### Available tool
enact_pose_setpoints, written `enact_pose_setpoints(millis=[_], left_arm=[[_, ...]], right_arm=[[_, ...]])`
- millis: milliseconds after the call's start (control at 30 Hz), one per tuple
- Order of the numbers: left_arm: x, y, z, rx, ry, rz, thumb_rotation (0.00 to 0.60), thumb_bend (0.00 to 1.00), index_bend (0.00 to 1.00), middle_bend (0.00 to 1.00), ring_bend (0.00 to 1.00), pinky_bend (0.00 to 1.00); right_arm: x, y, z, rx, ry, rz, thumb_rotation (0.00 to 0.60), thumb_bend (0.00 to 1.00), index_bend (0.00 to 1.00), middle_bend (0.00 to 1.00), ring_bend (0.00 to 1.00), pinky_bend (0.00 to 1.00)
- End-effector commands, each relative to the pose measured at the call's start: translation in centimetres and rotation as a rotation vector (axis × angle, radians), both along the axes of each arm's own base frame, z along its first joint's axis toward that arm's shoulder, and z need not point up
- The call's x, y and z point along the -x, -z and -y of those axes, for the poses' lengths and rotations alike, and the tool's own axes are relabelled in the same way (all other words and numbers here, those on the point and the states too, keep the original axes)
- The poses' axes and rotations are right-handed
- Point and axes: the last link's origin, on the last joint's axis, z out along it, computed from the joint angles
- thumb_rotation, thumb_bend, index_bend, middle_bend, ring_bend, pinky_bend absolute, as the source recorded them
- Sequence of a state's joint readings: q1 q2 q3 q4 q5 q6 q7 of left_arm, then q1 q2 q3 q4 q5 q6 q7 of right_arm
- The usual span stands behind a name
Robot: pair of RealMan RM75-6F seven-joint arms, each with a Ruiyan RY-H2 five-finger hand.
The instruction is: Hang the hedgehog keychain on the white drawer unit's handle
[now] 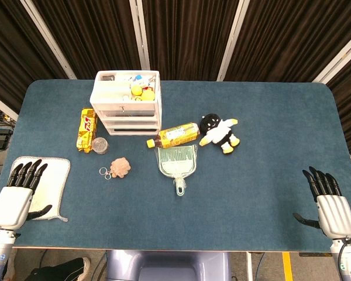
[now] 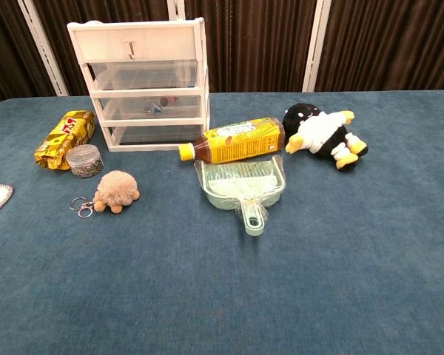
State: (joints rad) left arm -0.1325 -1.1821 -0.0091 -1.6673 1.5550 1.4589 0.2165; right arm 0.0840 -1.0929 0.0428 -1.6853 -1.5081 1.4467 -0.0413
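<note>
The tan plush hedgehog keychain (image 1: 120, 167) (image 2: 116, 191) lies on the blue table in front of the white drawer unit (image 1: 127, 103) (image 2: 143, 83), its metal rings (image 1: 105, 172) (image 2: 81, 205) trailing to its left. A small hook-shaped handle (image 2: 132, 50) shows on the unit's top drawer front. My left hand (image 1: 19, 192) hovers open at the near left edge, fingers spread, over a white cloth. My right hand (image 1: 327, 202) hovers open at the near right edge. Both are far from the keychain and appear only in the head view.
A yellow snack packet (image 1: 86, 128) (image 2: 64, 137) and a small round jar (image 1: 100, 145) (image 2: 84, 160) sit left of the drawer unit. A tea bottle (image 1: 174, 135) (image 2: 235, 140), a pale green dustpan (image 1: 176, 163) (image 2: 243, 186) and a black-and-white plush toy (image 1: 219, 133) (image 2: 320, 135) lie to the right. White cloth (image 1: 49, 182).
</note>
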Motion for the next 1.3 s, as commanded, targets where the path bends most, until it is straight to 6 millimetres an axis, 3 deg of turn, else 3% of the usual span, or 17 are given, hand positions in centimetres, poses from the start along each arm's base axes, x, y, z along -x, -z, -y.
enact_pose_setpoints(millis=[33, 1133, 1167, 1233, 1300], left_arm=[[0.0, 0.0, 0.0, -0.001, 0.001, 0.0, 0.6, 0.1, 0.0, 0.0, 0.0, 0.0], [-0.6, 0.6, -0.8, 0.016, -0.002, -0.008, 0.6, 0.1, 0.0, 0.0, 0.0, 0.0], [-0.8, 0.6, -1.0, 0.015, -0.001, -0.011, 0.6, 0.1, 0.0, 0.01, 0.02, 0.0], [-1.1, 0.6, -1.7, 0.006, 0.011, -0.026, 0.6, 0.1, 0.01, 0.15, 0.15, 0.09], [-1.5, 0.6, -2.6, -0.006, 0.025, -0.042, 0.6, 0.12, 0.04, 0.45, 0.41, 0.31]], right_arm=[[0.0, 0.1, 0.0, -0.003, -0.002, -0.004, 0.6, 0.03, 0.0, 0.0, 0.0, 0.0], [0.1, 0.0, -0.3, -0.013, 0.007, -0.001, 0.6, 0.03, 0.0, 0.0, 0.0, 0.0], [0.1, 0.0, -0.3, -0.015, 0.007, -0.001, 0.6, 0.03, 0.0, 0.0, 0.0, 0.0], [0.1, 0.0, -0.3, -0.015, 0.007, -0.002, 0.6, 0.03, 0.0, 0.0, 0.0, 0.0], [0.0, 0.1, -0.3, -0.016, 0.006, 0.0, 0.6, 0.03, 0.0, 0.0, 0.0, 0.0]])
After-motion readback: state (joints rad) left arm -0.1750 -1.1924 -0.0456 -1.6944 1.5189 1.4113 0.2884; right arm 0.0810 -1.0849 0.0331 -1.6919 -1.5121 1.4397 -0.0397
